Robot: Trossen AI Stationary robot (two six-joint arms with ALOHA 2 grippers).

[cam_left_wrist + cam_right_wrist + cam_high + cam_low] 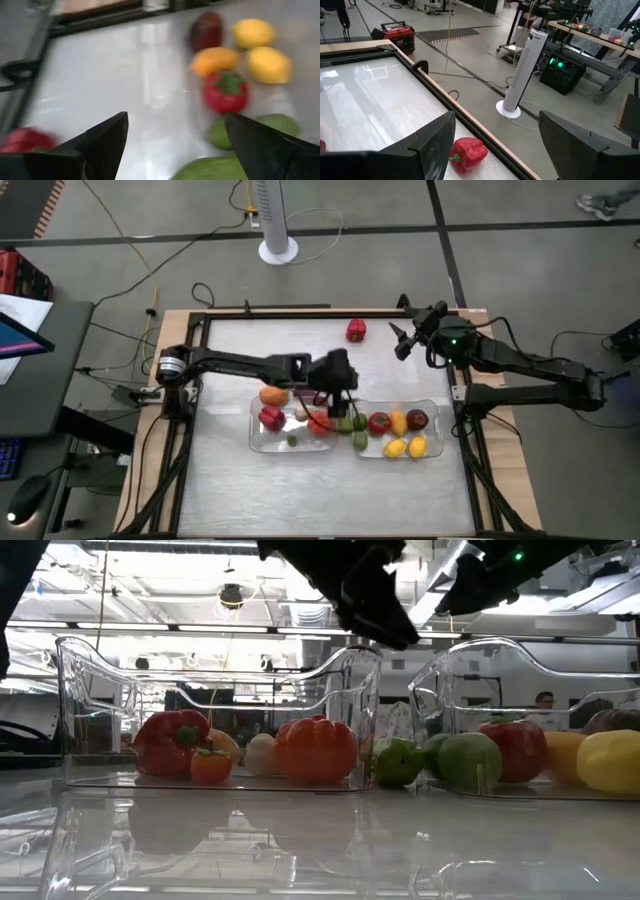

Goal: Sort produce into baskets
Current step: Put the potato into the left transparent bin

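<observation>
High view: glossy red pepper (356, 331) outside clear baskets (432, 408).

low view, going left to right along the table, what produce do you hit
red pepper → small orange tomato → white bulb → big red-orange tomato → small green fruit → larger green fruit → red tomato → yellow fruit
</observation>
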